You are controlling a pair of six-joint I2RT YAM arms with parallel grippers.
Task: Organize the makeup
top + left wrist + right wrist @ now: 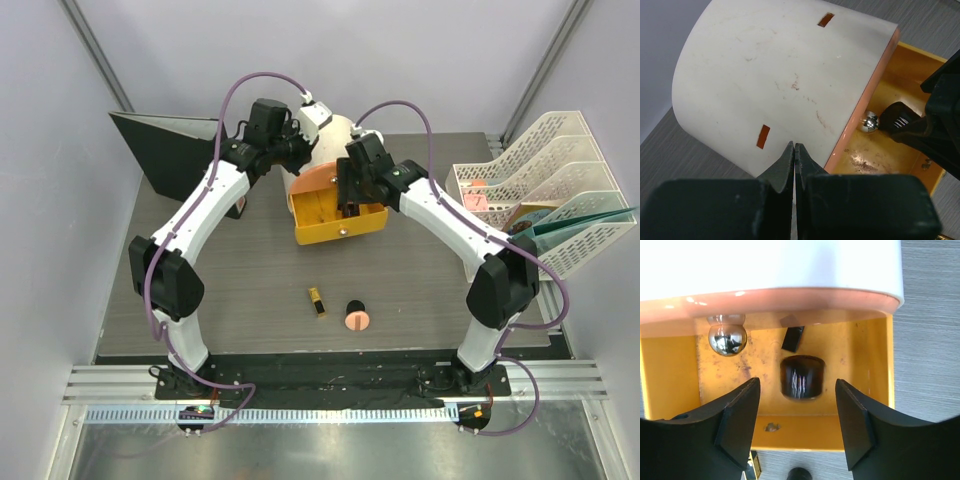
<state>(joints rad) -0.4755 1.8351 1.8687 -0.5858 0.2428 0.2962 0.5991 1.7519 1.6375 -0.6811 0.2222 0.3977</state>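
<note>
Lying loose on grey table [420, 285], black-gold lipstick [317, 302]

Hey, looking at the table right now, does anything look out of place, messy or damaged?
Two makeup pieces lie loose on the table, outside the open orange drawer: a black-gold lipstick and a pink black-capped item. The drawer's floor looks smudged and scuffed. Nothing spilled or broken shows.

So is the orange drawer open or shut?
Open: the orange drawer sticks out of the cream box, a small black jar visible inside.
</note>
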